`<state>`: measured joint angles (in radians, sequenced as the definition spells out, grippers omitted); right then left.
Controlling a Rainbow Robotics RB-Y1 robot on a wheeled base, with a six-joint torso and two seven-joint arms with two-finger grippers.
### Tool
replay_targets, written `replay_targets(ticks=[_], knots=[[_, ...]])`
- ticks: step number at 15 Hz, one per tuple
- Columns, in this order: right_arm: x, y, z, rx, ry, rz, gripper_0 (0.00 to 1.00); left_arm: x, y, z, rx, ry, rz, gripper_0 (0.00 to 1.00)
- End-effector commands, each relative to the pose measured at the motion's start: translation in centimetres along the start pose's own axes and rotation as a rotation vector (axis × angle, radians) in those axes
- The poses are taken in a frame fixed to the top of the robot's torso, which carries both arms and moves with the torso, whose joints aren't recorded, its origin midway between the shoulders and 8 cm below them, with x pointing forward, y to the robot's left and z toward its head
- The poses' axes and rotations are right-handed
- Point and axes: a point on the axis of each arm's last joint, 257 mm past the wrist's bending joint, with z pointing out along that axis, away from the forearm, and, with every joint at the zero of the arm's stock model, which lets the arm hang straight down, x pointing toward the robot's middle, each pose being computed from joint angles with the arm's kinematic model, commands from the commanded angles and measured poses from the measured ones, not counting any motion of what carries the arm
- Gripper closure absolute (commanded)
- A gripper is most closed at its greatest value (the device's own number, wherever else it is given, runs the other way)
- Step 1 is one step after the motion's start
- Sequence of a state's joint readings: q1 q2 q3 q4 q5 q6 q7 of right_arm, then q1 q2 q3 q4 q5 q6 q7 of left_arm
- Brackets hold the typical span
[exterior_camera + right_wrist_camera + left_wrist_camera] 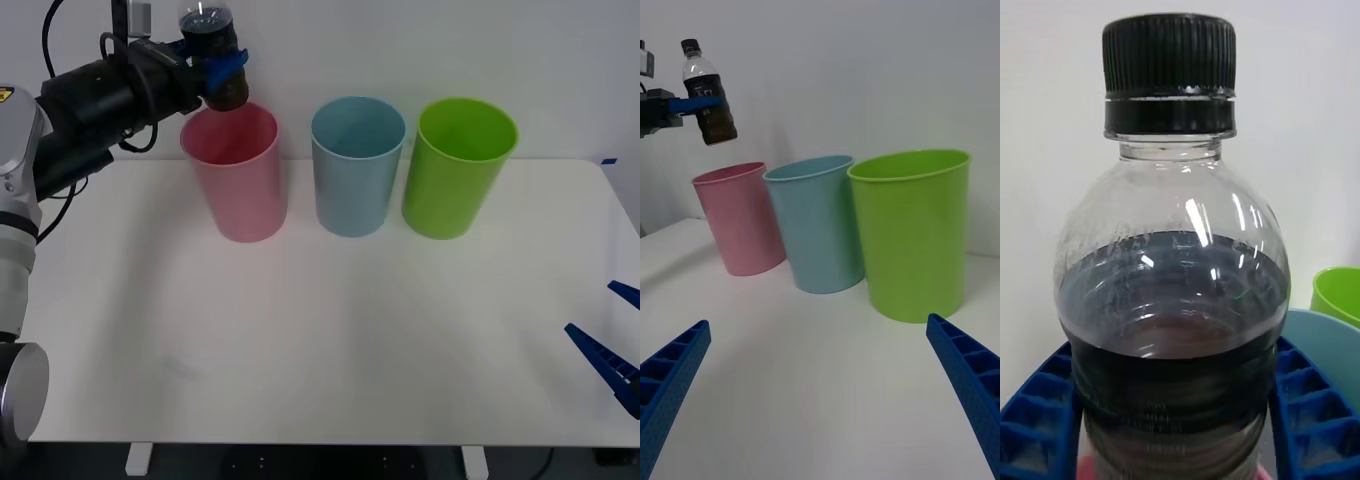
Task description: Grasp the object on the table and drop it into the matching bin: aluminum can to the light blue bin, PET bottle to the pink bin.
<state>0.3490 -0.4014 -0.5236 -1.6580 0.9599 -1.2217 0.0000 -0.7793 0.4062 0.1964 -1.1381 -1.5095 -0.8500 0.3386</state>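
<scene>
The white table (330,350) carries three bins in a row: pink bin (237,175), light blue bin (355,165), lime green bin (455,165). Above the pink rim, the left gripper (222,70) clamps the upright PET bottle (212,50). The right gripper (820,390) rests spread wide at the table's right edge.

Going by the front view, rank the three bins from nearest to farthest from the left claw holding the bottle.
1. Pink bin: directly under the left claw, which grips the bottle above its rim.
2. Light blue bin: the middle of the row.
3. Lime green bin: far end, toward the robot's right.
</scene>
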Motion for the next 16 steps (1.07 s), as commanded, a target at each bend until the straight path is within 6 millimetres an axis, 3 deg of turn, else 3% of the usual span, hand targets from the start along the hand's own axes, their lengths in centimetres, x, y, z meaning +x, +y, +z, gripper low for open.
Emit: replay_targets(ticks=[1, 4, 6, 10, 16], knots=[[0.0, 0.0, 0.0, 0.000, 0.000, 0.000, 0.00, 0.0, -0.2, 0.1, 0.004, -0.002, -0.003, 0.00], [0.0, 0.0, 0.0, 0.000, 0.000, 0.000, 0.00, -0.3, -0.5, 0.0, 0.018, -0.018, -0.022, 0.00], [0.0, 0.0, 0.0, 0.000, 0.000, 0.000, 0.00, -0.6, -0.3, -1.2, 0.036, -0.033, -0.040, 0.00], [0.0, 0.0, 0.0, 0.000, 0.000, 0.000, 0.00, -0.2, 0.3, -4.5, 0.051, -0.061, -0.083, 0.00], [0.0, 0.0, 0.0, 0.000, 0.000, 0.000, 0.00, 0.9, 1.0, -11.8, 0.035, -0.086, -0.098, 0.00]])
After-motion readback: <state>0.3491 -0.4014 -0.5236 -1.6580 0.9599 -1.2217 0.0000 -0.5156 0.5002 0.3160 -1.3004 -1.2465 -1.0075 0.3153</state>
